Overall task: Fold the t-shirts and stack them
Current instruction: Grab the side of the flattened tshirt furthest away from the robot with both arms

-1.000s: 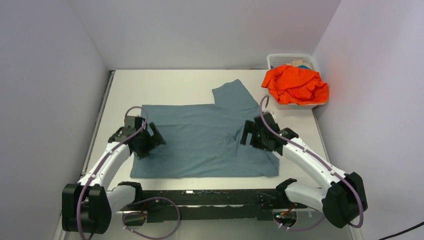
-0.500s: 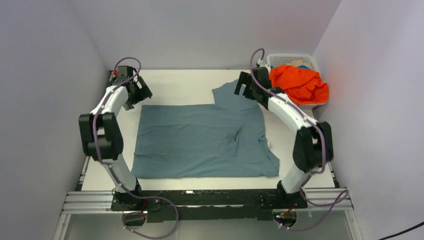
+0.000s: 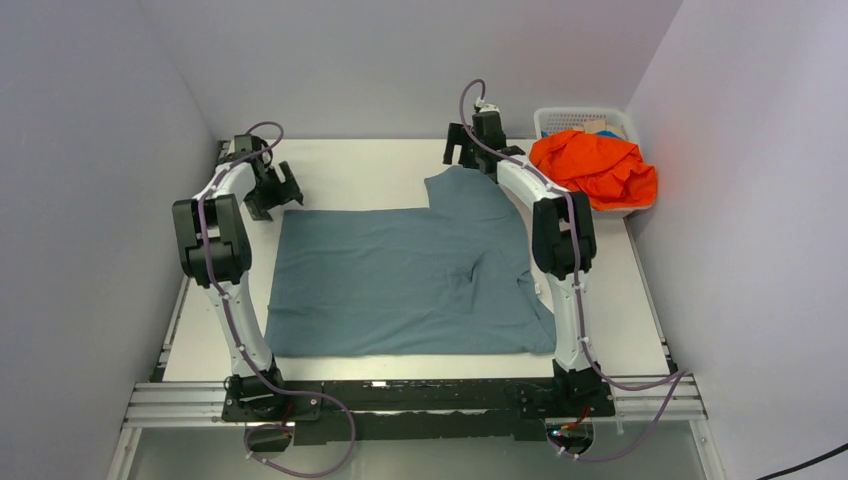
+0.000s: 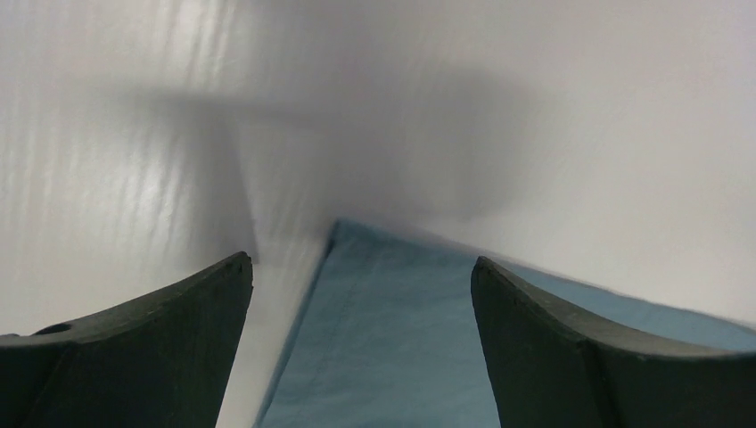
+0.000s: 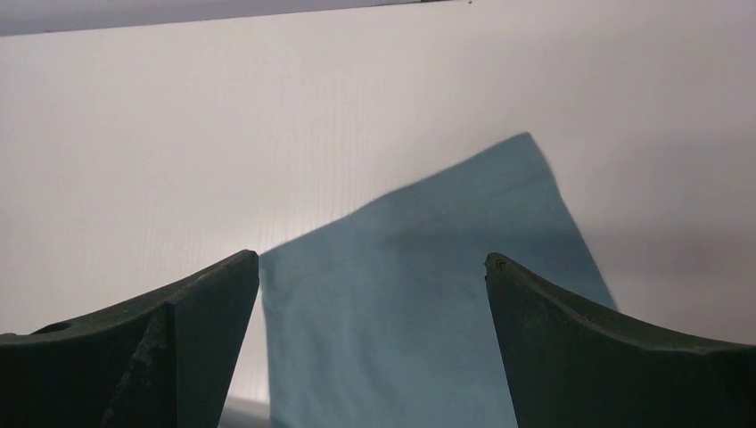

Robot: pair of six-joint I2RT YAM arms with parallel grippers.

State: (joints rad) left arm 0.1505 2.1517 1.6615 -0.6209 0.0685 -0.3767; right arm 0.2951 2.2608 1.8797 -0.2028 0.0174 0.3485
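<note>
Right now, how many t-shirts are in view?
2. The blue-grey t-shirt lies spread flat on the table; the orange t-shirt sits bunched in the white basket at the far right corner. More may be hidden under the orange one.

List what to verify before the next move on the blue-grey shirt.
1. Left hand open and empty: ok. The far-left corner of the blue-grey t-shirt lies just ahead of it.
2. Right hand open and empty: ok. It is lined up on the far-right sleeve.
3. Shirt lying flat: not ok. There is a crease right of centre.
4. Orange t-shirt out of the way: ok. It is heaped in the basket.
5. Height of both hands above the cloth: cannot tell.
</note>
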